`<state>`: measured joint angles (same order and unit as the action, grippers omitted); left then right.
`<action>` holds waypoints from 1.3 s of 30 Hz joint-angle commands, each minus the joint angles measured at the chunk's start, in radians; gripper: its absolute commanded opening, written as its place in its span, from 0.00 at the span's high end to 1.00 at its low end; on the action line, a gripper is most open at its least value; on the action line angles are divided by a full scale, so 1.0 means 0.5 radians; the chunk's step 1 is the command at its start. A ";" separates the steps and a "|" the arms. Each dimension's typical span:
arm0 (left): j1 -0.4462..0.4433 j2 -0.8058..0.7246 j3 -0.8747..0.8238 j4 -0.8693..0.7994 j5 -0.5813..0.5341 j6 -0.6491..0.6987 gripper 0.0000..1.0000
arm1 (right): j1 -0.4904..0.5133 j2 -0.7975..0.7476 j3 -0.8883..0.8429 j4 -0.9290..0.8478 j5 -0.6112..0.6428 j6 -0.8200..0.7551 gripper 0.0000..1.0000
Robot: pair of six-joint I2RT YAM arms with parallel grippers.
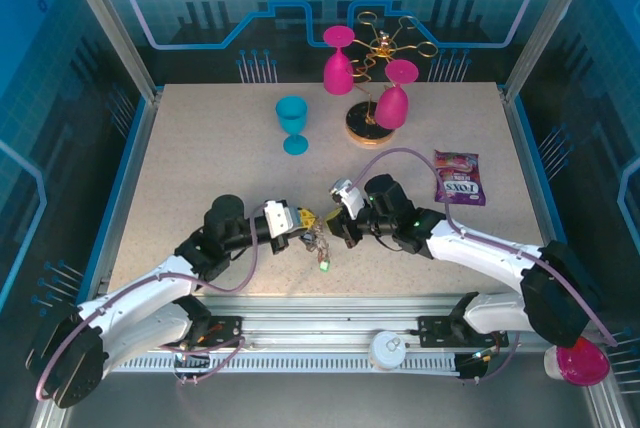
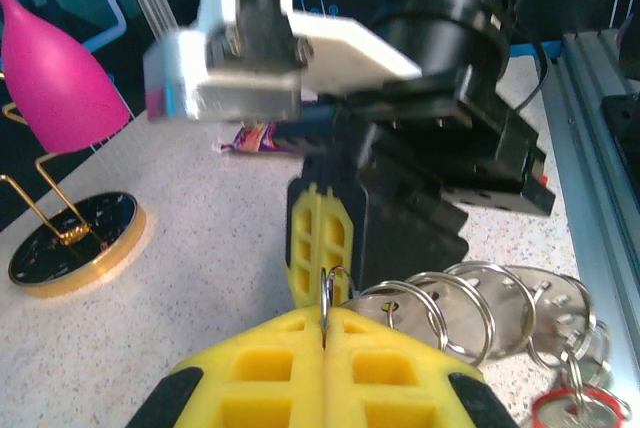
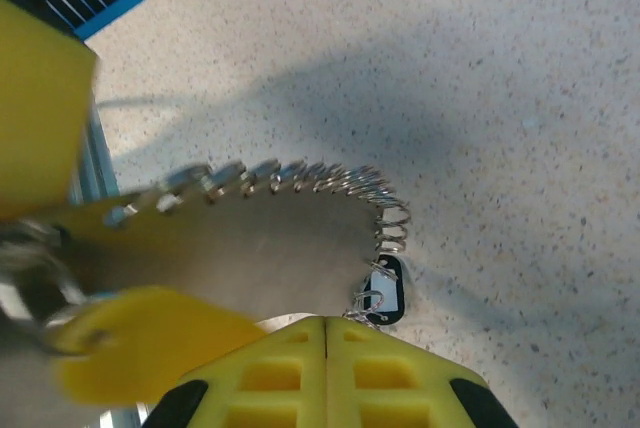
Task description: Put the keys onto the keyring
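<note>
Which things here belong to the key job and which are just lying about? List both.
Job:
- keyring
- red key
- black key
- left gripper, shut on the keyring, and right gripper, shut beside it

Lying about:
- blue goblet
- pink goblets
- gold rack
- sweet packet

Lighting is bright and even from above. Soft, diffuse shadows lie on the table [image 3: 300, 108]. Both wrist views blur at close range and towards their edges. The overhead view is sharp.
</note>
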<state>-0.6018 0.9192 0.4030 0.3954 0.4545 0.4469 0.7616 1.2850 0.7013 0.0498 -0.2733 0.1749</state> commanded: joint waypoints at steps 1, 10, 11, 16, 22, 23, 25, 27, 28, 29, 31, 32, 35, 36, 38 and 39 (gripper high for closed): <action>-0.015 -0.034 -0.025 0.141 0.094 -0.031 1.00 | -0.023 -0.032 0.047 -0.072 -0.045 -0.060 0.85; -0.013 -0.072 -0.124 0.194 0.136 -0.093 1.00 | -0.097 -0.440 -0.122 -0.040 0.101 -0.463 0.58; -0.013 -0.076 -0.125 0.193 0.148 -0.092 1.00 | -0.101 -0.469 -0.128 -0.064 0.108 -0.527 0.58; -0.012 -0.070 -0.127 0.212 0.224 -0.079 1.00 | -0.061 -0.563 -0.167 -0.050 -0.217 -0.994 0.58; -0.010 -0.059 -0.129 0.241 0.279 -0.098 1.00 | -0.044 -0.414 -0.123 0.120 -0.389 -1.233 0.70; -0.011 -0.055 -0.130 0.243 0.283 -0.104 1.00 | -0.043 -0.389 -0.116 0.142 -0.423 -1.235 0.71; -0.009 -0.055 -0.130 0.243 0.285 -0.108 1.00 | -0.036 -0.348 -0.108 0.200 -0.491 -1.222 0.71; -0.013 -0.056 -0.131 0.237 0.279 -0.101 1.00 | -0.034 -0.331 -0.114 0.262 -0.519 -1.195 0.71; -0.011 -0.054 -0.126 0.229 0.276 -0.099 1.00 | -0.035 -0.328 -0.120 0.287 -0.529 -1.185 0.71; -0.012 -0.053 -0.127 0.231 0.277 -0.096 1.00 | -0.030 -0.323 -0.123 0.304 -0.539 -1.176 0.71; -0.011 -0.046 -0.125 0.225 0.273 -0.090 1.00 | -0.029 -0.314 -0.127 0.336 -0.558 -1.156 0.71; -0.012 -0.043 -0.125 0.222 0.272 -0.089 1.00 | -0.027 -0.306 -0.131 0.351 -0.568 -1.148 0.71; -0.010 -0.037 -0.122 0.219 0.272 -0.084 1.00 | -0.023 -0.288 -0.129 0.370 -0.581 -1.132 0.71; -0.013 -0.035 -0.122 0.217 0.264 -0.084 1.00 | -0.023 -0.284 -0.126 0.368 -0.583 -1.133 0.71; -0.012 -0.032 -0.119 0.213 0.243 -0.078 1.00 | -0.023 -0.286 -0.120 0.322 -0.542 -1.154 0.71; -0.013 -0.034 -0.114 0.205 0.234 -0.073 1.00 | -0.023 -0.296 -0.123 0.289 -0.475 -1.166 0.71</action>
<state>-0.6018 0.9024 0.3412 0.4541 0.5552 0.4095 0.7395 1.1378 0.6292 0.1940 -0.5278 -0.3943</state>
